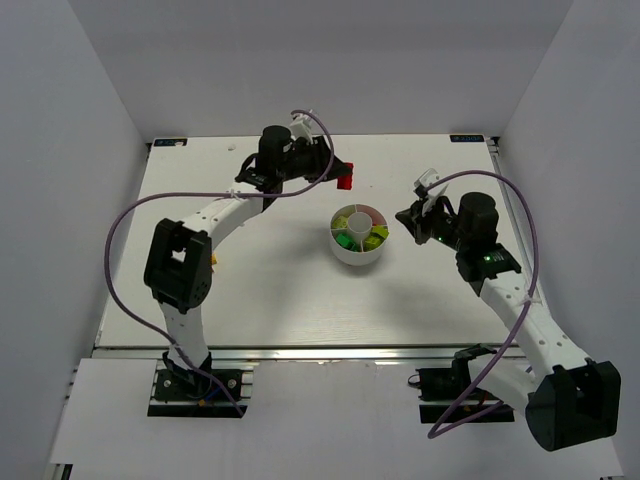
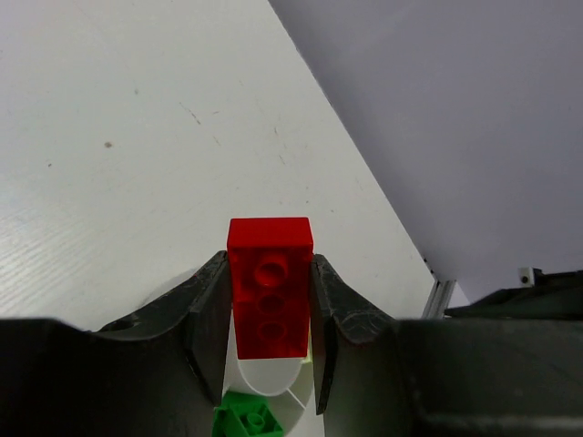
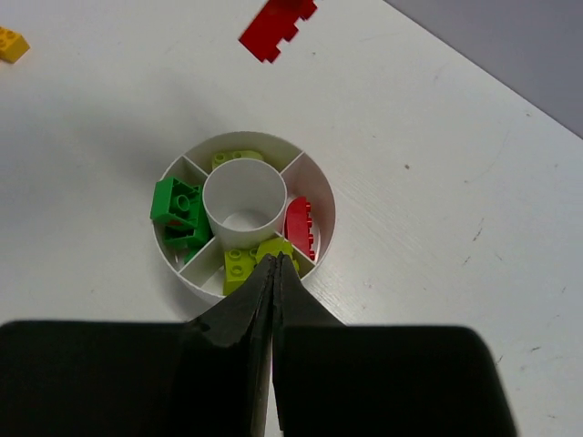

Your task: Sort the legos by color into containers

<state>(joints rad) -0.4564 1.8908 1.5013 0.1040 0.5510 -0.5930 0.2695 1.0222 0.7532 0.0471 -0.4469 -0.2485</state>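
Clenched in the left gripper (image 2: pixel 270 264), pinched across its narrow width: a red brick (image 2: pixel 270 296), long axis running crosswise to the fingers, round moulded face turned to the wrist camera. Apparently lifted off the table (image 1: pixel 250 300), just past the far side of the divided dish (image 1: pixel 358 258) and slightly left of it. Likely target: the wedge on the dish's far-right side, with a stored red brick (image 3: pixel 301 228) already in it. So probably a short carry back over the rim, then release.

Pinched shut on nothing, just off the dish's right side: the right gripper (image 3: pixel 273 264).

Inside the dish: dark green bricks (image 3: pixel 179 211), lime bricks (image 3: pixel 239 267), a pale green one (image 3: pixel 232 158), nothing visible in the centre cup (image 3: pixel 243 196).

Well apart from the dish, loose on the table: a yellow brick (image 3: pixel 11 43).
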